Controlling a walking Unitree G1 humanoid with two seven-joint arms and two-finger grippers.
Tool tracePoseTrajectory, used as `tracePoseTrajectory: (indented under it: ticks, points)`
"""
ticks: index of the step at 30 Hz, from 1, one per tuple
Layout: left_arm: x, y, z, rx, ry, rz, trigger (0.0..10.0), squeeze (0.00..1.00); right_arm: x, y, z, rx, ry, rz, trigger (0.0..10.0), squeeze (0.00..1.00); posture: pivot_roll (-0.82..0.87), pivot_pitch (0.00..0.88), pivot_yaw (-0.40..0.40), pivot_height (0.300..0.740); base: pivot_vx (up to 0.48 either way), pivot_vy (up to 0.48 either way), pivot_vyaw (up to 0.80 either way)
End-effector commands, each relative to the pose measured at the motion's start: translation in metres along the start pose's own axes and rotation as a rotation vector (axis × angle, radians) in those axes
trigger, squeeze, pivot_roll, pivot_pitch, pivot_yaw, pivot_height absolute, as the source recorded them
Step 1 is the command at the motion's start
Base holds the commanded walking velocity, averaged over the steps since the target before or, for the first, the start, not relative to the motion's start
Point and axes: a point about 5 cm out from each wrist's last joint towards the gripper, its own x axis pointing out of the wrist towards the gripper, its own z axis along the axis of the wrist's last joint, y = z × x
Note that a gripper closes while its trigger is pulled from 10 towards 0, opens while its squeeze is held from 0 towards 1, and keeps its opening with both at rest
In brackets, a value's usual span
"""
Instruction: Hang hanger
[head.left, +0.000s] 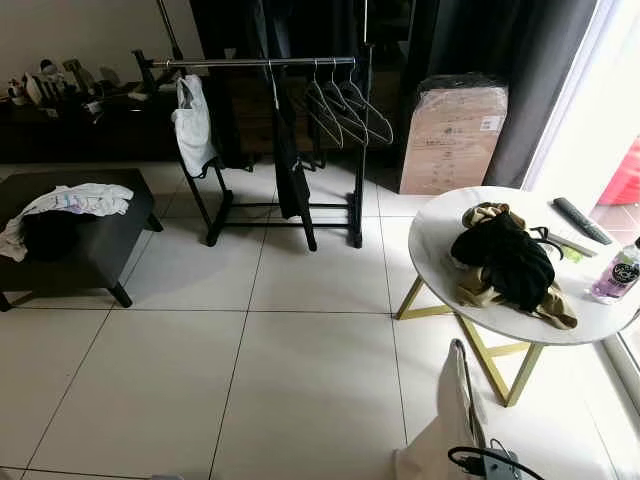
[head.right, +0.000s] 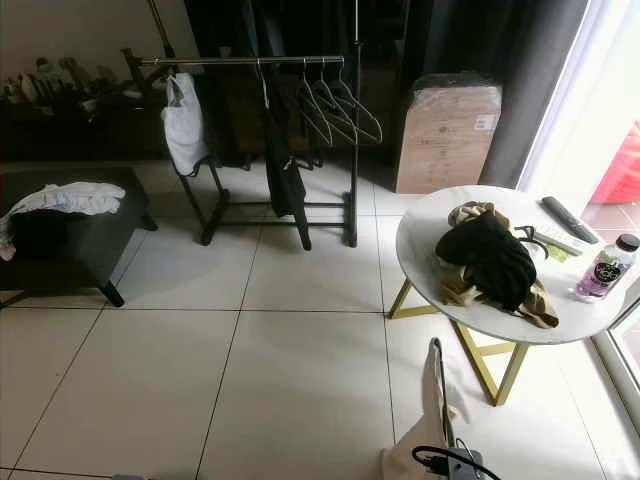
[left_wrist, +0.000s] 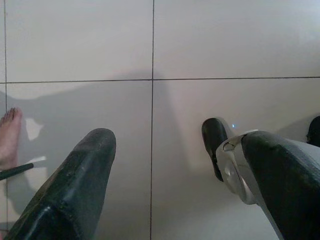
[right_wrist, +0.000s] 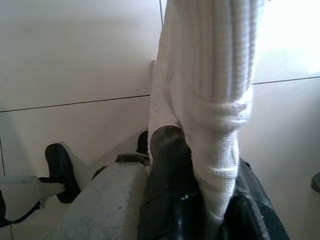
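A black clothes rack stands across the tiled floor, with three empty hangers, a white garment and a black garment on its rail. Low at the right, my right gripper is shut on a hanger draped with a white knitted garment; its dark hook sticks up beside the table. My left gripper hangs open over bare tiles with nothing between its fingers.
A round white table on gold legs stands close on the right, carrying black and tan clothes, a remote and a bottle. A black bench stands left, a wrapped box behind. A person's bare foot is nearby.
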Motion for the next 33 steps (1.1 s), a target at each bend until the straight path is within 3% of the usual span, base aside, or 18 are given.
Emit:
tracePoseTrajectory:
  ticks: [1, 10, 33]
  points:
    - [-0.003, 0.004, -0.009, 0.007, 0.034, 0.009, 10.0, 0.0, 0.0, 0.002, -0.003, 0.031, -0.003, 0.004, 10.0, 0.0, -0.06, 0.122, 0.029, 0.74, 0.0, 0.0, 0.0]
    - [-0.003, 0.003, -0.01, 0.011, 0.044, 0.008, 10.0, 0.0, 0.0, 0.01, 0.007, -0.061, -0.068, 0.035, 10.0, 0.0, -0.06, 0.123, 0.029, 0.74, 0.0, 0.0, 0.0]
    - [-0.004, 0.0, -0.013, 0.028, 0.049, -0.005, 10.0, 0.0, 0.0, 0.017, 0.001, -0.079, -0.033, 0.089, 10.0, 0.0, -0.06, 0.111, 0.032, 0.74, 0.0, 0.0, 0.0]
